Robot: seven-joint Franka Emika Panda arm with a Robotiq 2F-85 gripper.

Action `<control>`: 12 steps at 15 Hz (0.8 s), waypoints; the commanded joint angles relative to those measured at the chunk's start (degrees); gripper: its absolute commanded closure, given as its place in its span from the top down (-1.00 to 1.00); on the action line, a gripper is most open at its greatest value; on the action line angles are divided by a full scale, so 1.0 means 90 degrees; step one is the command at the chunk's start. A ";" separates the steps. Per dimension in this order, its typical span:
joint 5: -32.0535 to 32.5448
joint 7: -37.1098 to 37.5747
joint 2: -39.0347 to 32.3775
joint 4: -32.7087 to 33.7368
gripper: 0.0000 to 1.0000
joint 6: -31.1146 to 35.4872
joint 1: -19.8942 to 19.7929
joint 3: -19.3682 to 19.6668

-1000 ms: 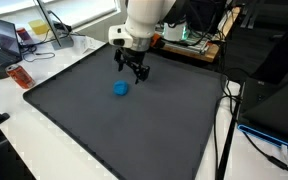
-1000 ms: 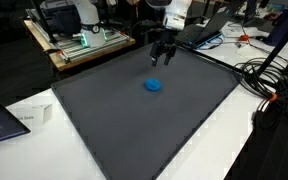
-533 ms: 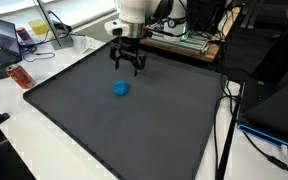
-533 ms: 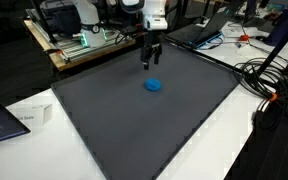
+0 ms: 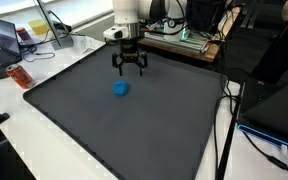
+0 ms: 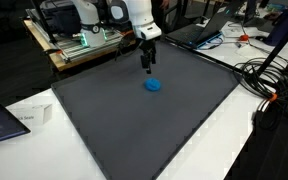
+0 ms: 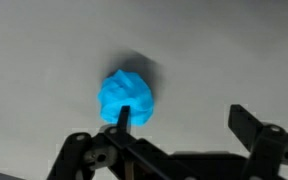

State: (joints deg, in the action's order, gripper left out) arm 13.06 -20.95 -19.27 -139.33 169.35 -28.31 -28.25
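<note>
A small crumpled blue object (image 5: 120,88) lies on the dark grey mat (image 5: 134,125); it also shows in the exterior view (image 6: 153,85) and in the wrist view (image 7: 126,97). My gripper (image 5: 129,70) hangs open and empty just above and behind the blue object, fingers pointing down. In the exterior view the gripper (image 6: 147,68) is close over the object's far side. In the wrist view the gripper (image 7: 184,118) has its jaws spread wide, and the left fingertip (image 7: 123,116) overlaps the blue object's lower edge.
A workbench with electronics (image 5: 184,40) stands behind the mat. A laptop (image 5: 6,38) and a red item (image 5: 20,76) sit on the white table. Cables (image 6: 269,85) lie beside the mat. A white box (image 6: 32,116) sits near the mat's edge.
The arm has moved slightly and rotated its wrist; the gripper now sits closer over the blue object. The blue object has not moved.
</note>
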 commanded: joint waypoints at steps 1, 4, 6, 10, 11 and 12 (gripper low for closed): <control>-0.0771 -0.1699 -0.0826 0.0704 1.00 -0.0758 -0.1740 -0.1651; -0.1562 -0.3032 -0.1014 0.1212 1.00 -0.2316 -0.3197 -0.2722; -0.2256 -0.3607 -0.0788 0.1579 1.00 -0.3333 -0.3003 -0.2281; -0.2532 -0.3862 -0.0621 0.2652 1.00 -0.5291 -0.2399 -0.1320; -0.2609 -0.3929 -0.0642 0.2911 1.00 -0.5634 -0.2123 -0.1015; -0.2687 -0.3941 -0.0686 0.3178 1.00 -0.5922 -0.1793 -0.0687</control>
State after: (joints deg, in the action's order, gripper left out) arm -7.71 -54.52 -25.73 -117.18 124.19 -52.48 -42.14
